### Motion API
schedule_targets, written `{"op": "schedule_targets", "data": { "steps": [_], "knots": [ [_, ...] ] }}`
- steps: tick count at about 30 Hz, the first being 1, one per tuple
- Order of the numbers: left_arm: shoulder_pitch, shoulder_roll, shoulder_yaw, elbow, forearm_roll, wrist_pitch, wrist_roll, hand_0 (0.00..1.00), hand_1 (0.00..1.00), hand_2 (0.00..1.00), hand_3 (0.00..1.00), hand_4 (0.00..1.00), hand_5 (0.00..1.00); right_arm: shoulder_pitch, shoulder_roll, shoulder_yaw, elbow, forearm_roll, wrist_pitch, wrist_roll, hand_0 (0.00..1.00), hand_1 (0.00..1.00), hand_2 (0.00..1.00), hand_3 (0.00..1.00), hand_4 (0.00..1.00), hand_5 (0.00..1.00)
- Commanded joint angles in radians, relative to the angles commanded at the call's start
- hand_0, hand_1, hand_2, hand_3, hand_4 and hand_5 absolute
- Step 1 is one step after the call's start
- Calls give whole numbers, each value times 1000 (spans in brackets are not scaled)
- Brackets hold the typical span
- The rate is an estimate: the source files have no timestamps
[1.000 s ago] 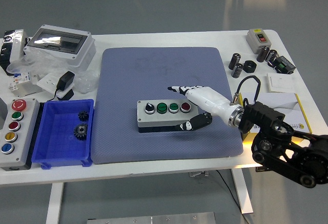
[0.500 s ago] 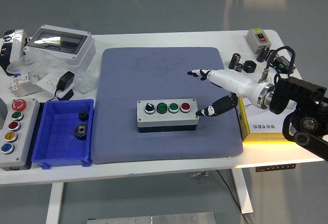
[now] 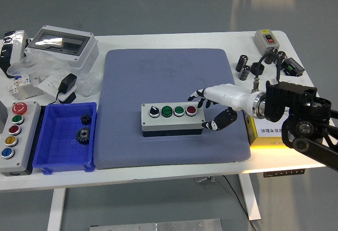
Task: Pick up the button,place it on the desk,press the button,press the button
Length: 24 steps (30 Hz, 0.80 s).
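Coming back in over the grey rectangular push-button control box (image 3: pixel 172 118), the right hand (image 3: pixel 215 105) is now lower and nearer than half a second ago, when it was lifted off toward the mat's right side. White fingers (image 3: pixel 201 94) are curling down just above the box's right end, near the round red button (image 3: pixel 190 110); contact is too small to confirm. Black thumb (image 3: pixel 218 121) is hanging just beside the box's right end, apart from the fingers. Hand is loosely spread, gripping nothing.

The box is lying flat near the middle of the blue-grey padded mat (image 3: pixel 169 77), unmoved across all three pictures, so placing looks done and this is probably the approach for a press, likely the second one.

Left arm is not showing.

Writing: nothing legible. The yellow-and-white flat carton (image 3: pixel 266 136) under the right forearm is showing dark print on its front edge, too small to read. The small grey switch box with a red button (image 3: pixel 265 39) at the far right corner is carrying no readable label either.
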Motion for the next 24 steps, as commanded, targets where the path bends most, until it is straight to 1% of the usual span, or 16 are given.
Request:
{"op": "schedule_targets", "data": {
  "steps": [1,6,7,12,13,18,19,24],
  "knots": [
    [0,0,1,0,-1,0,-1,647,622,620,682,796,218,1,2,-2,1,-5,-6,-3,230,302,525,876,433,2],
    [1,-2,2,0,-3,-2,-2,647,622,620,682,796,218,7,7,-2,6,-30,-28,-23,230,302,525,876,433,2],
    [1,-2,2,0,-3,-2,-2,648,622,620,683,798,222,7,8,-2,6,-34,-28,-27,219,310,552,860,422,2],
    [0,-3,2,0,-4,-3,-4,648,622,620,683,798,222,8,11,-3,2,-37,-16,-39,219,310,552,860,422,2],
    [0,-3,3,0,-5,-3,-4,648,623,620,684,798,219,7,12,-2,1,-37,-16,-38,175,290,614,788,164,2],
    [1,-3,4,0,-6,-3,-4,648,623,620,684,798,219,1,13,4,-9,-35,-19,-35,175,290,614,788,164,2],
    [1,-3,5,0,-7,-3,-4,648,623,620,685,800,219,0,14,3,-11,-35,-19,-35,92,245,612,705,197,231],
    [2,-4,7,0,-9,-4,-4,648,623,620,685,800,219,-3,15,0,-13,-36,-23,-26,92,245,612,705,197,231]
  ]
}}
